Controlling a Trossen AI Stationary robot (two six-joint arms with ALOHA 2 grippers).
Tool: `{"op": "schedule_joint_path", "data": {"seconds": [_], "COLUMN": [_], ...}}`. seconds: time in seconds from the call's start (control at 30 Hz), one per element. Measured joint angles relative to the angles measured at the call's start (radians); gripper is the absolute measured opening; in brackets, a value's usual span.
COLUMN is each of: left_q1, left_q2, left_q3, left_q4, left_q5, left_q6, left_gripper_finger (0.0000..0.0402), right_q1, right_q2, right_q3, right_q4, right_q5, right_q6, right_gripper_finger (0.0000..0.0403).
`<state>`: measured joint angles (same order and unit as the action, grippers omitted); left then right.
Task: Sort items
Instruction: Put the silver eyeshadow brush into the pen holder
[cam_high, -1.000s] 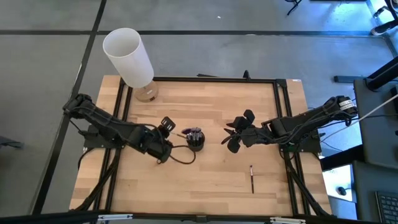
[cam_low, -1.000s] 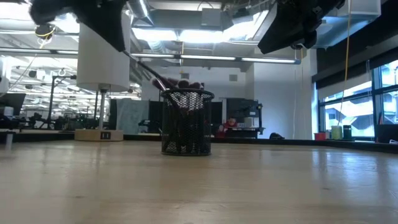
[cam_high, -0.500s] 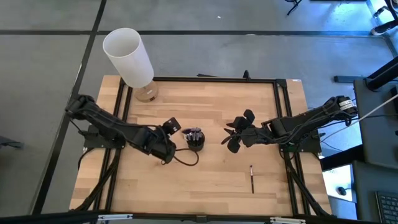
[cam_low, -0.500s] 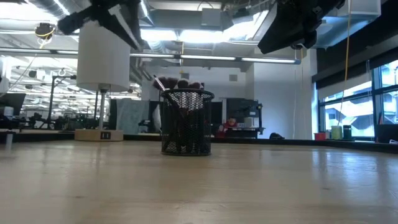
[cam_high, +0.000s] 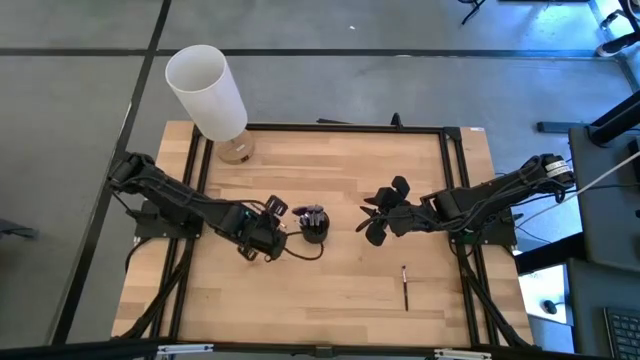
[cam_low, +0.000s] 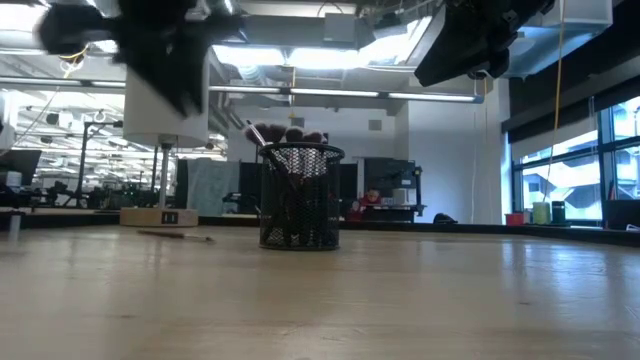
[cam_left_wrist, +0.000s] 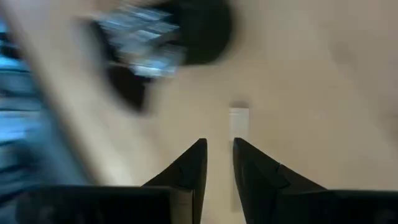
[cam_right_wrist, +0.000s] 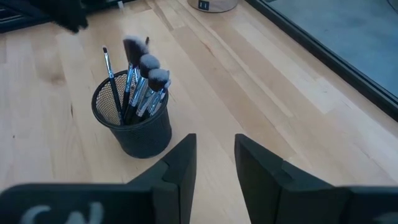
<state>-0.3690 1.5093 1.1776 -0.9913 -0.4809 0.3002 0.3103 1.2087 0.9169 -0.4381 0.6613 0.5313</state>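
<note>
Wooden table (cam_high: 340, 170): brushes (cam_right_wrist: 140, 78) bristle-up in mesh cup (cam_right_wrist: 134, 127); both arms' jaws slightly parted, empty.

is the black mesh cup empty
No, the right wrist view shows the black mesh cup holding several makeup brushes, bristle tips up.

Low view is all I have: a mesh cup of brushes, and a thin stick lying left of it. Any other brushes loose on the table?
Observer: Yes. One brush lies alone on the right arm's side, well apart from the cup.
Operator: Where's the right gripper?
Observer: The right gripper hovers right of the cup, open and empty.
Operator: And the left one?
Observer: The left gripper is close beside the cup on its left, open, with nothing between its fingers.
</note>
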Motion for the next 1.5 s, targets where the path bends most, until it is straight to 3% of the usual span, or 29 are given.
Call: {"op": "schedule_joint_path", "data": {"seconds": [0.07, 0.2, 0.3, 0.43, 0.53, 0.67, 0.83, 1.27, 1.5], "left_q1": [0.017, 0.060, 0.105, 0.169, 0.194, 0.202, 0.201, 0.201, 0.208], "left_q2": [0.000, 0.000, 0.000, 0.000, 0.000, 0.000, 0.000, 0.000, 0.040], "left_q3": [-0.044, -0.167, -0.274, -0.401, -0.461, -0.487, -0.514, -0.587, -0.586], "left_q4": [0.012, 0.103, 0.261, 0.502, 0.623, 0.692, 0.792, 0.920, 0.933], "left_q5": [0.079, 0.074, 0.099, 0.240, 0.259, 0.213, 0.228, 0.207, 0.209], "left_q6": [-0.043, -0.156, -0.215, -0.227, -0.227, -0.208, -0.150, -0.130, -0.122], "left_gripper_finger": [0.0075, 0.0075, 0.0075, 0.0075, 0.0075, 0.0075, 0.0075, 0.0127, 0.0124], "right_q1": [0.000, 0.000, 0.000, 0.000, 0.000, 0.000, 0.000, 0.000, 0.000], "right_q2": [0.000, 0.000, 0.000, 0.000, 0.000, 0.000, 0.000, 0.000, 0.000], "right_q3": [0.000, 0.000, 0.000, 0.000, 0.000, 0.000, 0.000, 0.000, 0.000], "right_q4": [0.000, 0.000, 0.002, 0.003, 0.000, -0.001, -0.001, -0.001, -0.001], "right_q5": [0.000, 0.000, 0.000, 0.000, 0.000, 0.000, 0.000, 0.000, 0.000], "right_q6": [0.007, 0.014, 0.014, 0.014, 0.011, 0.004, 0.004, 0.029, 0.026], "right_gripper_finger": [0.0110, 0.0110, 0.0110, 0.0110, 0.0110, 0.0110, 0.0110, 0.0110, 0.0110]}}
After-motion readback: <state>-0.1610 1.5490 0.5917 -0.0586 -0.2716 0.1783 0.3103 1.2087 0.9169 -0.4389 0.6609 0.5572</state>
